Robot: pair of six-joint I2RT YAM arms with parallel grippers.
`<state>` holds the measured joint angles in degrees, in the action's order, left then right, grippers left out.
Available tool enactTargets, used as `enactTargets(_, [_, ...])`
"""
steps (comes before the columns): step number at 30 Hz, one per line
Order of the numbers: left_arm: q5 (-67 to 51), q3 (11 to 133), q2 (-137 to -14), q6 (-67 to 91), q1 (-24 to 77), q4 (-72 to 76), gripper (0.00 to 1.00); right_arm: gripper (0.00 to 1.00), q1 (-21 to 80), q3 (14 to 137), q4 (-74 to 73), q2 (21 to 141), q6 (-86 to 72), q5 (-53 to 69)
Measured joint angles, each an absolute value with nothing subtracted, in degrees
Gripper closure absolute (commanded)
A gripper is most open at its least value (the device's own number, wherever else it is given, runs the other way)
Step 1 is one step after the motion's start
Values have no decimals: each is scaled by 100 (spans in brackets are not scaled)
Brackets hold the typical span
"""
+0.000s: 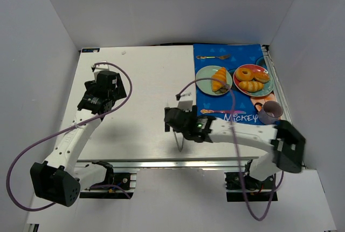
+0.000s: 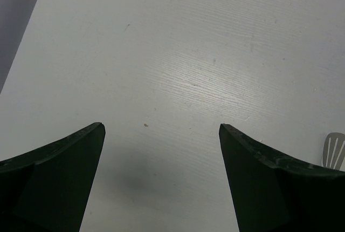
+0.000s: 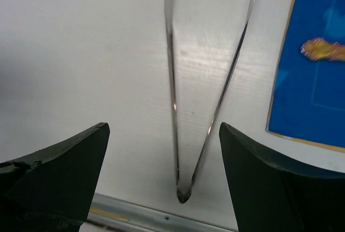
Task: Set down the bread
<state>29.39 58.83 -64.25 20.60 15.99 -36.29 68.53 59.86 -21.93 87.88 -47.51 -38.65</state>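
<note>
Bread point(image 1: 219, 79) lying on green plate point(image 1: 204, 74) far right, right gripper point(image 3: 164, 127) hanging wide open over tongs point(image 3: 183, 191), left gripper point(image 2: 161, 127) gaping too.

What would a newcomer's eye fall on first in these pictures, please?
The bright blue placemat at the table's far right stands out most. On it, the bread lies on a green plate beside a red plate of paler pastries. Next come the metal tongs, lying on the white table under the open right gripper.
</note>
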Motion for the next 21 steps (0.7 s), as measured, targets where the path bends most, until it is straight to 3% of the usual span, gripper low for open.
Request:
enactTargets(9, [3214, 6112, -6246, 2064, 1599, -3553, 2, 11, 6698, 6267, -2191, 5400, -3656, -5334])
enactTargets(21, [3317, 6326, -6429, 2078, 1597, -3371, 2, 11, 6639, 6995, -2729, 5345, -2624, -5826])
